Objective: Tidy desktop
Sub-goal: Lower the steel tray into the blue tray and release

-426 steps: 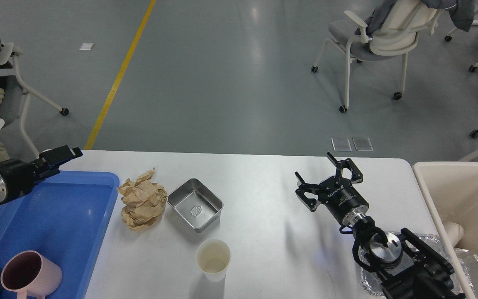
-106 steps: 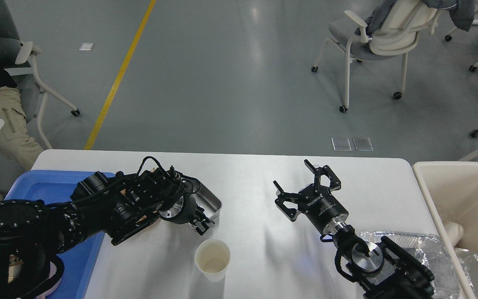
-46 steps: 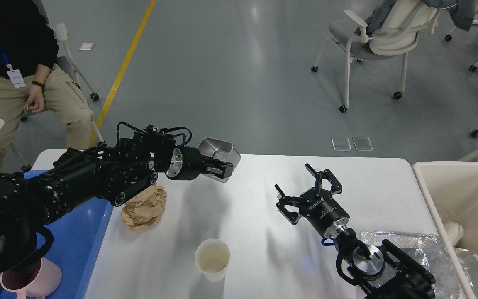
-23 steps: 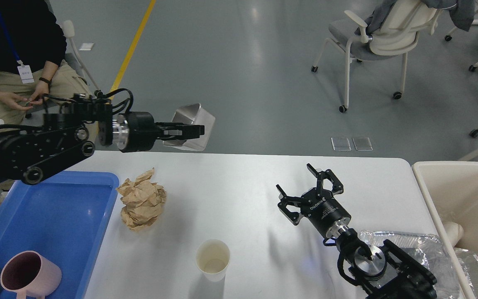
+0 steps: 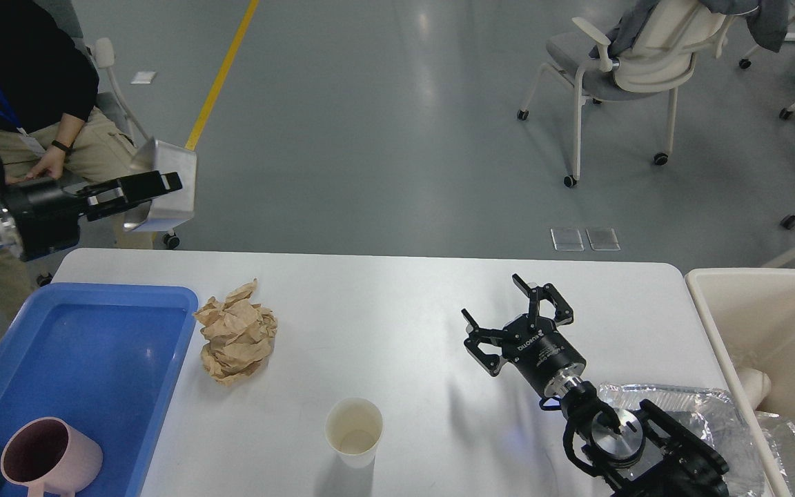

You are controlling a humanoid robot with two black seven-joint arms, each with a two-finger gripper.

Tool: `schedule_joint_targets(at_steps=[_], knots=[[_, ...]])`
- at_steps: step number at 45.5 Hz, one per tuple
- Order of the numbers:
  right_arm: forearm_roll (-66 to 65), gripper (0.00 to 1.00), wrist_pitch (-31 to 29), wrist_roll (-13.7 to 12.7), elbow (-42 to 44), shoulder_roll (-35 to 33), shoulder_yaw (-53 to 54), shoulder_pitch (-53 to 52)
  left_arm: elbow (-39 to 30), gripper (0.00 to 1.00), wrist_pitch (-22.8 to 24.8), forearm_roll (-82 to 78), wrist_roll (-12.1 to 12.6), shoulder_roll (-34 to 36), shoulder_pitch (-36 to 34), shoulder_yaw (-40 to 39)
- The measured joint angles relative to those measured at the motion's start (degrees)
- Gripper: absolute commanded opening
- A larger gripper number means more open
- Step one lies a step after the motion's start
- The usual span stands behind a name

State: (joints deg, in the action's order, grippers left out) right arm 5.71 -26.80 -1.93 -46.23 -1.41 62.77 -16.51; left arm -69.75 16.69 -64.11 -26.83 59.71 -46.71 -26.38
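Note:
The white desktop (image 5: pixel 411 304) holds a crumpled brown paper ball (image 5: pixel 237 339) at left of centre and a white paper cup (image 5: pixel 353 431) near the front. My left gripper (image 5: pixel 163 183) is shut on the rim of a small steel tray (image 5: pixel 163 186), held tilted in the air beyond the table's far left corner, above the blue tray's far end. My right gripper (image 5: pixel 511 304) is open and empty, hovering over the desktop right of centre.
A blue plastic tray (image 5: pixel 87 366) at the left holds a pink mug (image 5: pixel 49 459). A beige bin (image 5: pixel 777 331) stands at the right. Crinkled foil (image 5: pixel 715 407) lies under my right arm. A seated person (image 5: pixel 18 90) is far left; a chair (image 5: pixel 625 62) stands beyond.
My left gripper has swung left with the steel tray, from beyond the table's far edge to beyond its left corner. The right gripper has barely moved.

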Motion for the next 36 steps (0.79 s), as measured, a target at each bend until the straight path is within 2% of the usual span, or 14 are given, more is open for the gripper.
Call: schedule_joint_targets(at_steps=[15,28,36], knots=[[0.00,1.00,0.01,0.00,-0.13,0.10,0.08,-0.01,-1.16,0.03,-2.05,1.03,-0.31,6.79,11.52,-6.02],[0.00,1.00,0.01,0.00,-0.35,-0.02,0.21,-0.27,-3.20,0.03,-2.27,1.03,-0.41,13.77,12.17,-5.58],[0.00,1.00,0.01,0.00,-0.39,0.00,0.21,-0.28,-7.52,0.03,-2.60,0.62,-0.37,18.43,12.51,-4.03]])
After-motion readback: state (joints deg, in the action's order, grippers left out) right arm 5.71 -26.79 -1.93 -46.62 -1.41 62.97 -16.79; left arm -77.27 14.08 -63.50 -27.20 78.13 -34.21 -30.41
